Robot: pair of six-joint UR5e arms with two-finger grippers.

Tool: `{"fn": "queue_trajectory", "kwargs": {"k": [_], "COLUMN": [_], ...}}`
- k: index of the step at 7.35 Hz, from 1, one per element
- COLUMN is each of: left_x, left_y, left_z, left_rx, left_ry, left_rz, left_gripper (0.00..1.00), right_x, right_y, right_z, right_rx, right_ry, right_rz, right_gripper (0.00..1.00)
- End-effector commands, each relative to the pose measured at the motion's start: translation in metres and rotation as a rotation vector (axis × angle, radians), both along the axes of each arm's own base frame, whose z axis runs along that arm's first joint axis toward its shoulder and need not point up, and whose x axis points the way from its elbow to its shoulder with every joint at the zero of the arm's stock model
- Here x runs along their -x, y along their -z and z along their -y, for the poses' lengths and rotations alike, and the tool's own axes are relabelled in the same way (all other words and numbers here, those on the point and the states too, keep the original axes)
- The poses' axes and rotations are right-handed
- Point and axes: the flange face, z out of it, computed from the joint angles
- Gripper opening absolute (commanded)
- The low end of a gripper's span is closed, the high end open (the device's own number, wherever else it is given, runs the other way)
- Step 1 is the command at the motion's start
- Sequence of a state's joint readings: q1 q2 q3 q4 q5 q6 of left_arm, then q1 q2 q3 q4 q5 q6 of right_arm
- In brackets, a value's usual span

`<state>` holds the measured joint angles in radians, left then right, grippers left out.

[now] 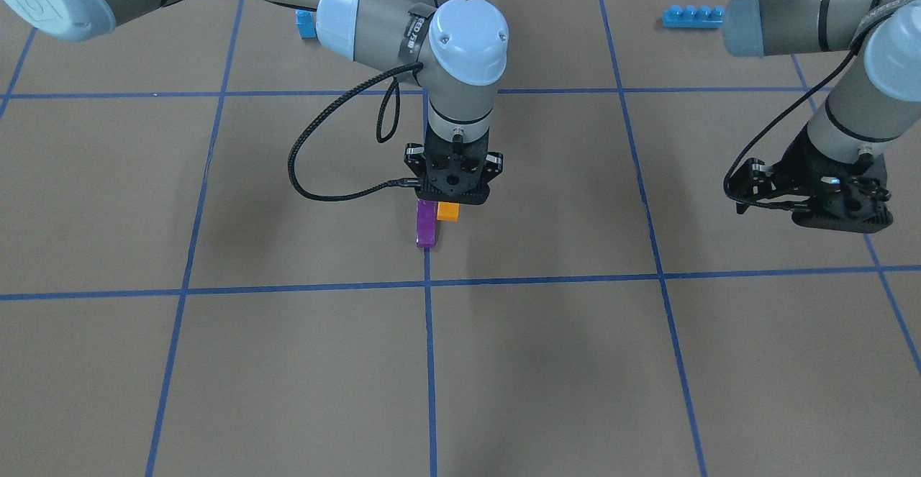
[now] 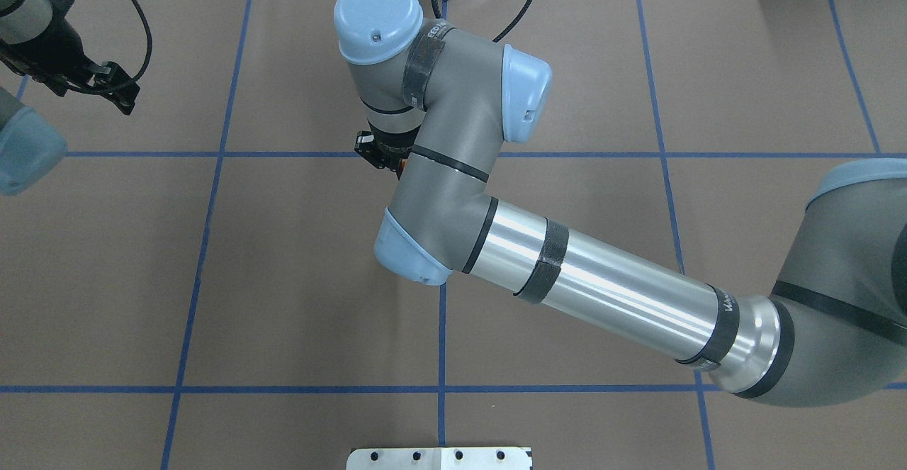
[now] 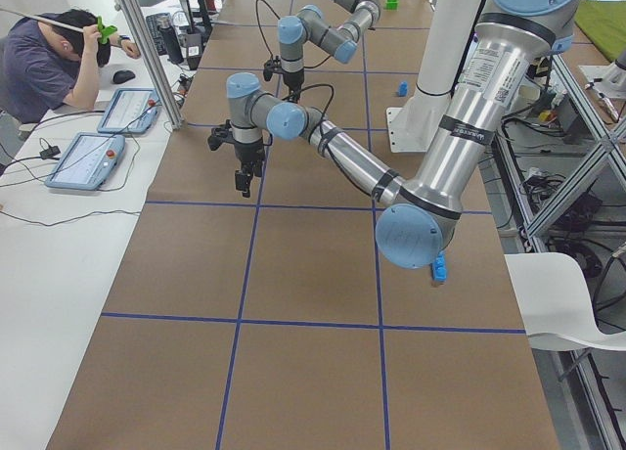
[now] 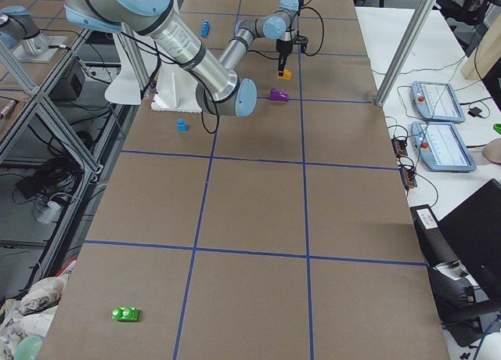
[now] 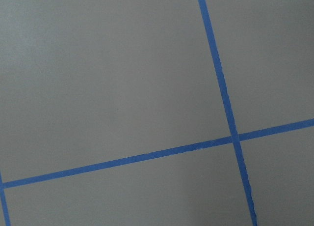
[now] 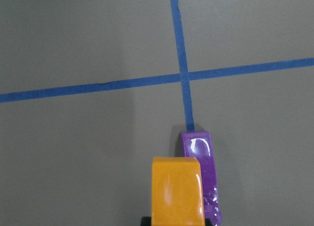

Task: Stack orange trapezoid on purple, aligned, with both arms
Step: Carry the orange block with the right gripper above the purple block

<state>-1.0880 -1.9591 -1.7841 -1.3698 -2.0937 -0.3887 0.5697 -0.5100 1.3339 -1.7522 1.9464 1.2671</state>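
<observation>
My right gripper (image 1: 455, 200) points straight down and is shut on the orange trapezoid (image 1: 448, 211), holding it well above the table. The right wrist view shows the orange trapezoid (image 6: 176, 191) close up, with the purple brick (image 6: 198, 172) beside it on its right. The purple brick (image 1: 426, 224) lies on the brown table on a blue tape line. The right side view shows the orange trapezoid (image 4: 286, 74) lifted clear of the purple brick (image 4: 278, 95). My left gripper (image 1: 809, 203) hangs far off to the side over bare table; it is wide open.
A long blue four-stud brick (image 1: 692, 16) and a small blue brick (image 1: 306, 24) lie near the robot's base. A green brick (image 4: 125, 314) lies at the table's right end. An operator (image 3: 49, 49) sits at a side desk with tablets.
</observation>
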Motion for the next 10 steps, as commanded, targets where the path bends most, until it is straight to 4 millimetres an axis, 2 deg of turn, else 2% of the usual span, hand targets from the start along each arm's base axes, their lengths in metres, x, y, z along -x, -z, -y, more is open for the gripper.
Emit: {"fn": "queue_trajectory", "kwargs": {"k": [1,4,5,10], "left_x": [-0.001,-0.001,-0.002,-0.002], "left_y": [0.002,0.003,0.003,0.005], "left_z": [0.001,0.001,0.001,0.002], "left_rx": [-0.002,-0.005,-0.005,-0.008], "left_ry": [0.000,0.000,-0.001,-0.001], "left_rz": [-0.002,-0.003,-0.003,-0.003], "left_gripper": [1.00,1.00,1.00,1.00], "right_x": [0.000,0.003,0.009,0.012], "right_y": [-0.018,-0.039,-0.043,-0.051], "right_z": [-0.003,-0.010,-0.016,-0.016], "right_rx": [0.023,0.044,0.046,0.040], "right_ry": [-0.033,-0.039,-0.028,-0.022], "right_rz": [-0.016,-0.036,-0.042,-0.038], "right_gripper": [0.00,0.00,0.00,0.00]}}
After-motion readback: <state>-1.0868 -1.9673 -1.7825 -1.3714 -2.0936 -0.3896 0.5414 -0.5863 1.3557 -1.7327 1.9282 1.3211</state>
